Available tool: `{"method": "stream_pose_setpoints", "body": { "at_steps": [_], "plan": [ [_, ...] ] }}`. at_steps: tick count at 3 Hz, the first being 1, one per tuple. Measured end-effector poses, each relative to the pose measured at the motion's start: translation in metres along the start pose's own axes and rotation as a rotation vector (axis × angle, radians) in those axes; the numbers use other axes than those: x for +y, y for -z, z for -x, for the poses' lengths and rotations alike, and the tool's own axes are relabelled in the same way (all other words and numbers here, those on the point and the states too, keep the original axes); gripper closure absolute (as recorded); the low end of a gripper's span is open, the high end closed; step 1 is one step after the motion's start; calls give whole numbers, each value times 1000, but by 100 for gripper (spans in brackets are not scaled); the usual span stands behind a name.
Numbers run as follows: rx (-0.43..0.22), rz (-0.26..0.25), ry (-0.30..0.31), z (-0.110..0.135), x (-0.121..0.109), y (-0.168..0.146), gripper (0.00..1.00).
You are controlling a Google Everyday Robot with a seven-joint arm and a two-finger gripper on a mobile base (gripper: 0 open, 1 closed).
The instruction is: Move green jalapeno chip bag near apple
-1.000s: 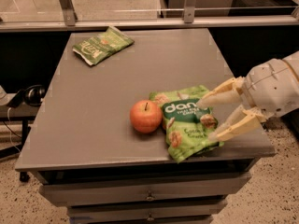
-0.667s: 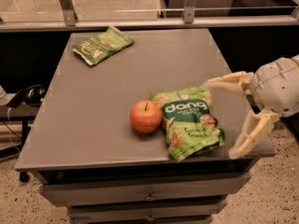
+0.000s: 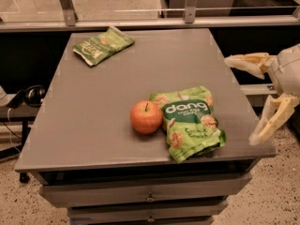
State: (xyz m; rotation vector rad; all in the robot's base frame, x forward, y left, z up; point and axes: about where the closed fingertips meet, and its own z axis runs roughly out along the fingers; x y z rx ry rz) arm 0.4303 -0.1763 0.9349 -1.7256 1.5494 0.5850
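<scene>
Retreated right of the table, claw gapes wide; empty.

Grey bench, two drawers under its front edge. Flat olive-green bag lies at the far left corner. Black headphones off to the left, lower down. Speckled floor. My end effector is just off the bench's right edge, fingers spread wide
</scene>
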Motion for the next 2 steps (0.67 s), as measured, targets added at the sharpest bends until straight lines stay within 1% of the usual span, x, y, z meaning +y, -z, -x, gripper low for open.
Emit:
{"method": "stream_pose_setpoints", "body": {
  "at_steps": [1,2],
  "plan": [
    [3,-97,-67,-9,-41,27,0],
    [3,-120,-67,-4,-47,36,0]
  ]
}}
